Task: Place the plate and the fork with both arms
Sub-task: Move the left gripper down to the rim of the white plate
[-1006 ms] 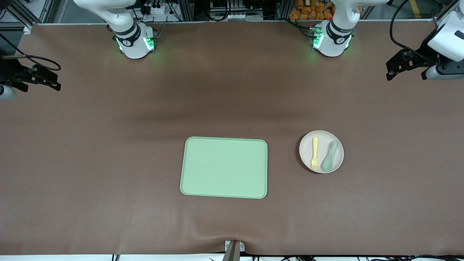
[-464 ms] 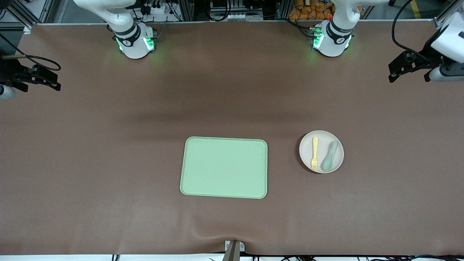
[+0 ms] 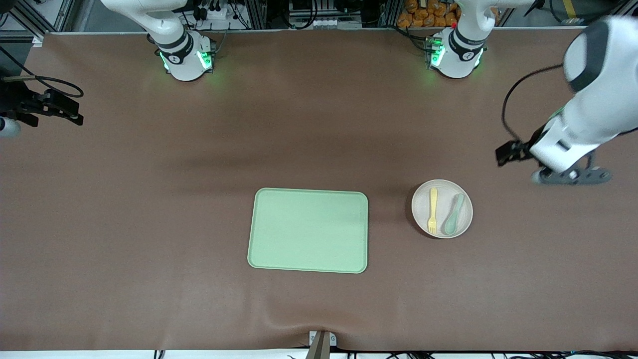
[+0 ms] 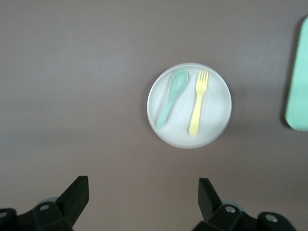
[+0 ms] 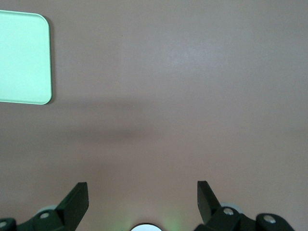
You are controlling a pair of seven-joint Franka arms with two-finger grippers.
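Off-white plate (image 3: pixel 442 189), yellow fork (image 3: pixel 432 210), grey-green spoon (image 3: pixel 452 215), light-green tray (image 3: pixel 308 230).

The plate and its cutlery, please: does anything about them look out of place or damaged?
Nothing stands out. The fork and spoon lie side by side on the plate, which sits flat beside the tray; nothing spilled or broken.

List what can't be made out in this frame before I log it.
- Left gripper, front view: motion-blurred, with the arm's white wrist covering most of it; the left wrist view shows its fingers spread over bare table short of the plate.
- Right gripper, front view: cut off by the picture's edge; this arm waits.
- Fork tines and spoon bowl: small in the front view, clear in the left wrist view.
- Tray, right wrist view: one end only.
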